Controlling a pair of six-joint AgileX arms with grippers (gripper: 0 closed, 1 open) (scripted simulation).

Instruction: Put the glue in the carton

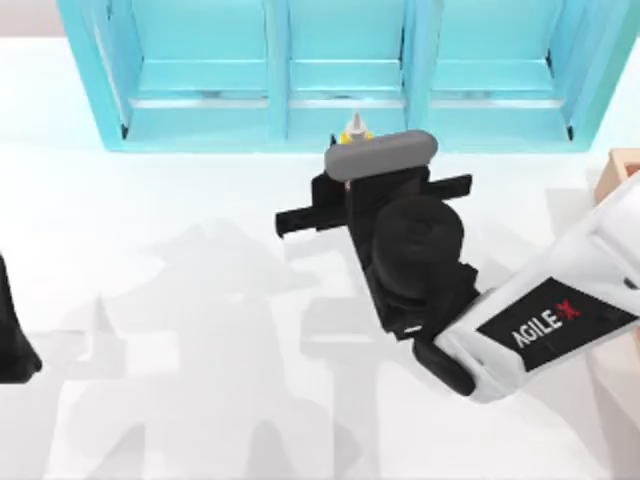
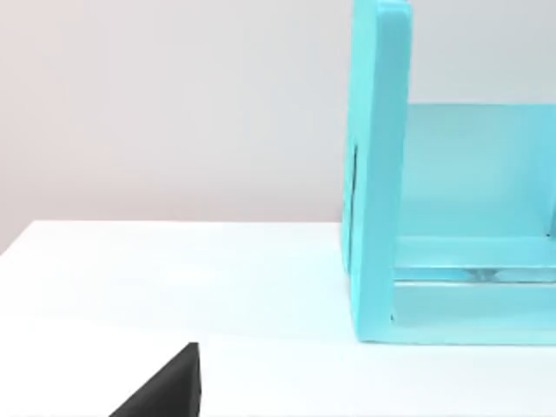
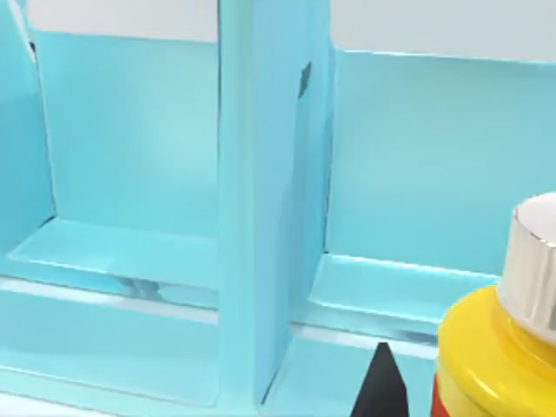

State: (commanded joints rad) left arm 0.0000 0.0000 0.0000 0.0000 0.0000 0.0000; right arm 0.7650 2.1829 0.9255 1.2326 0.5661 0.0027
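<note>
Yellow glue sits against the turquoise cabinet front edge, right claw (grip unclear) around it.

right arm reaches forward over mid-table, left arm parked at left edge.

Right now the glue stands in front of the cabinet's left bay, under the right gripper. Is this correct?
Not quite: in the top view the glue stands in front of the turquoise cabinet's middle bay. It is between the right gripper's fingers, not under the gripper.
</note>
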